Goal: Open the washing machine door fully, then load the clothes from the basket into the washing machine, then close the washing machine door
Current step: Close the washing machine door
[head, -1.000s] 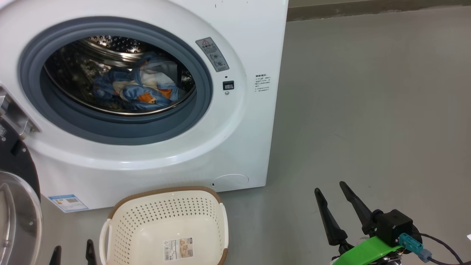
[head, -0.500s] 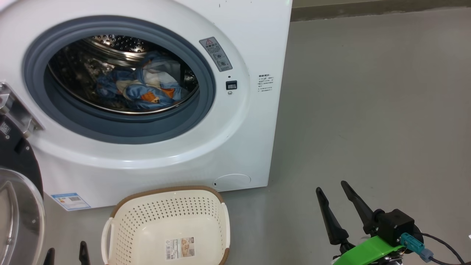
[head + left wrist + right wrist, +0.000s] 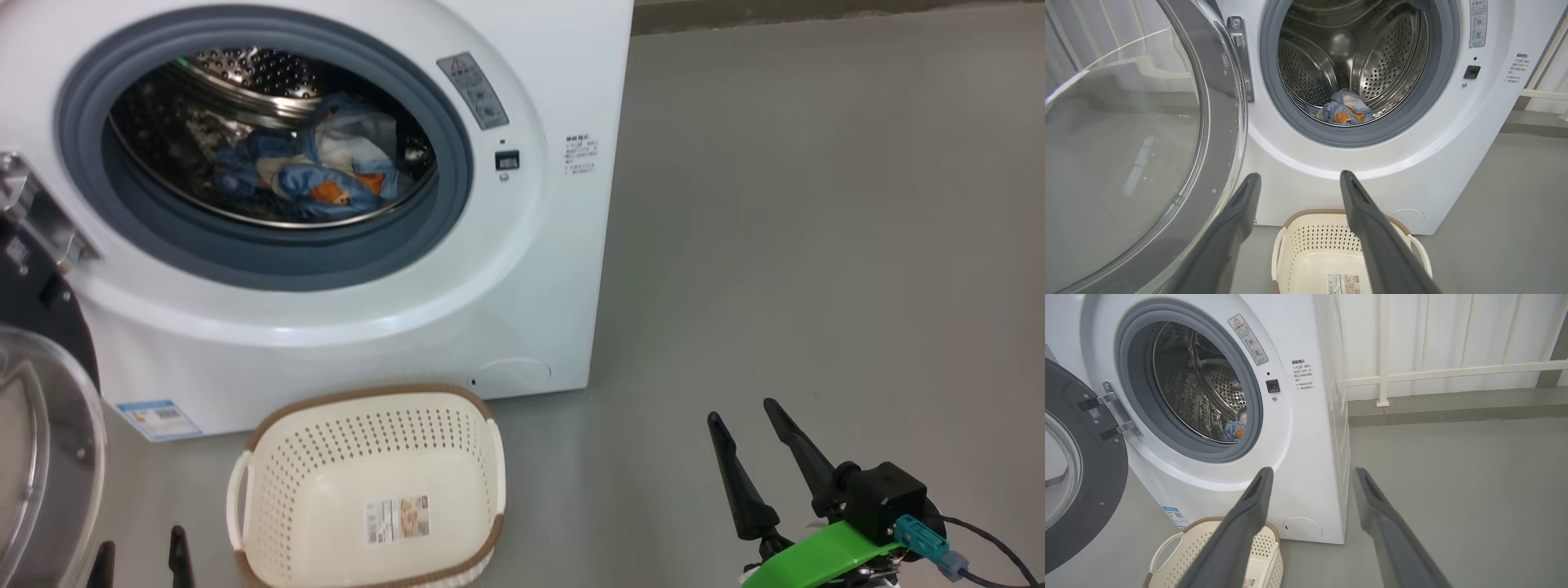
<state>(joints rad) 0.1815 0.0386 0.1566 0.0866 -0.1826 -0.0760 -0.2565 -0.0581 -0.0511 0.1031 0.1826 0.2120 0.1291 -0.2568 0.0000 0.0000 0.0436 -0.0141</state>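
Light blue printed clothes (image 3: 306, 175) lie inside the big white washing machine (image 3: 326, 343).
Glossy black round door (image 3: 1094, 490) open; left gripper (image 3: 1299, 174) and right gripper (image 3: 1312, 470) jaws wide apart, empty.

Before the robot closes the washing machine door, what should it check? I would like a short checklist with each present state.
1. Cream perforated plastic basket empty: ok.
2. Light blue printed clothes wholly inside the steel drum: ok.
3. Grey rubber gasket free of fabric: ok.
4. Swing of the glossy black round door clears the basket: cannot tell.
5. Left pincer open, empty: ok.
6. Right pincer open, empty: ok.
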